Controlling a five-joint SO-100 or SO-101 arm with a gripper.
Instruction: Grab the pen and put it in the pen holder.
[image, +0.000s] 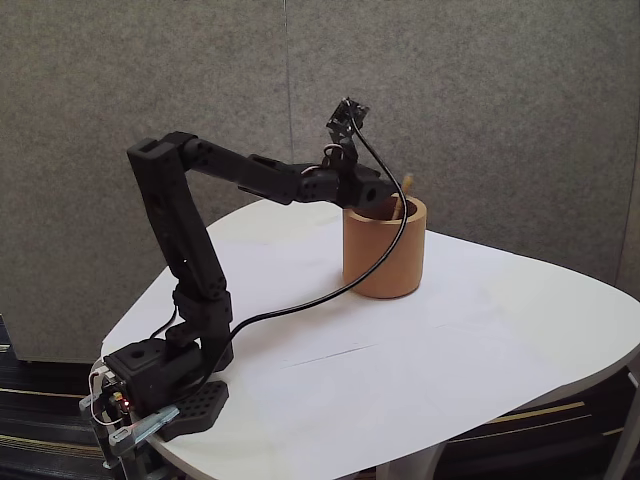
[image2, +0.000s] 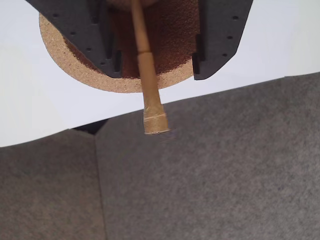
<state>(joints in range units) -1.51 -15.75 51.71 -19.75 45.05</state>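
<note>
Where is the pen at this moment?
In the wrist view the pen stands between the open gripper fingers, its lower part inside the pen holder. In the fixed view its tip pokes above the holder's rim.

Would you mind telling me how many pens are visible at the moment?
1. The pen stands inside the pen holder, between the open fingers of the gripper; its tip pokes above the rim. Others could be hidden inside.

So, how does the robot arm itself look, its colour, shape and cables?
The arm is matte black, built of blocky segments. A glossy black cable loops from its wrist down to the base, where small coloured wires show. The gripper has two flat black fingers with notched inner edges and small holes.
</note>
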